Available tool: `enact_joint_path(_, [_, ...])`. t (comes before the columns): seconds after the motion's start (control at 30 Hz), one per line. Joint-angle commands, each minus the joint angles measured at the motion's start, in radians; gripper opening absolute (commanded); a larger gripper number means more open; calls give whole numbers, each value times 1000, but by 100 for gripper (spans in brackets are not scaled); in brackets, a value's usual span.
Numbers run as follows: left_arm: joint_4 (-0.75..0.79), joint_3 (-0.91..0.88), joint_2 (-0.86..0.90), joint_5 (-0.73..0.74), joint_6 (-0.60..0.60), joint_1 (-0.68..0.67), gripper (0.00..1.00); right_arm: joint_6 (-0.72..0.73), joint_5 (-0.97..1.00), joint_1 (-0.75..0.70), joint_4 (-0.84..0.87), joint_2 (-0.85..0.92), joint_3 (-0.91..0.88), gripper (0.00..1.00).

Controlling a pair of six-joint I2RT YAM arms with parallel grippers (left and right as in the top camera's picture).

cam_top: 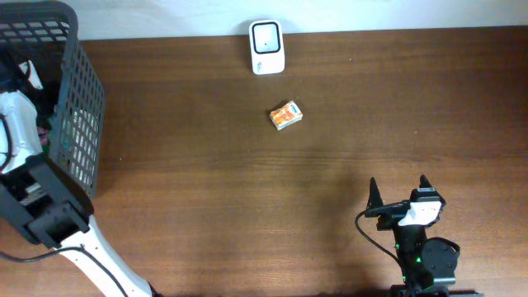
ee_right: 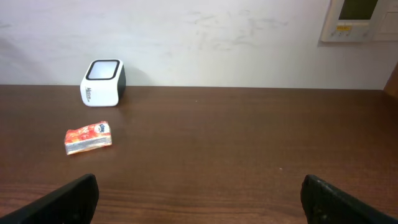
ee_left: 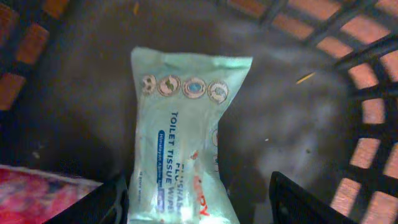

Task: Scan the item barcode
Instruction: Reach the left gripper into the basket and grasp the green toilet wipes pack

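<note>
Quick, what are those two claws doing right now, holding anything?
Left gripper: open, fingers either side of the toilet tissue pack in the basket, not gripping it.
Right gripper: open, empty.

Findings for you, operator: the table (cam_top: 231, 214) is dark brown wood with visible grain, and its far edge meets a pale wall (ee_right: 217, 43). Three things rest directly on it. A white scanner (cam_top: 267, 47) stands upright at the far edge, near centre. A small orange packet (cam_top: 286, 115) lies flat near the scanner, not touching it, slightly skewed. A black mesh basket (cam_top: 81, 115) occupies the left end.
</note>
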Motion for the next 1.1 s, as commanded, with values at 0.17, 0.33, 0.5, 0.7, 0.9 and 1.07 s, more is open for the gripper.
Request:
enact_joint_path(0.17, [-23, -3, 64, 14, 24, 14, 55, 4, 9, -1, -4, -5, -7, 99])
enact_joint_path(0.33, [-43, -3, 76, 14, 24, 14, 53, 4, 9, -1, -4, -5, -7, 99])
enact_joint_path(0.5, [-42, -3, 109, 14, 23, 14, 24, 4, 9, -1, -4, -5, -7, 99])
enact_joint_path(0.7, [-181, 205, 90, 16, -28, 14, 0, 4, 9, -1, -4, -5, -7, 99])
enact_joint_path(0.9, [-334, 532, -12, 206, -213, 14, 0, 4, 9, -1, -3, -5, -7, 99])
enact_joint_path(1.07, [-328, 560, -200, 311, -446, 11, 0, 4, 9, -1, -4, -5, -7, 99])
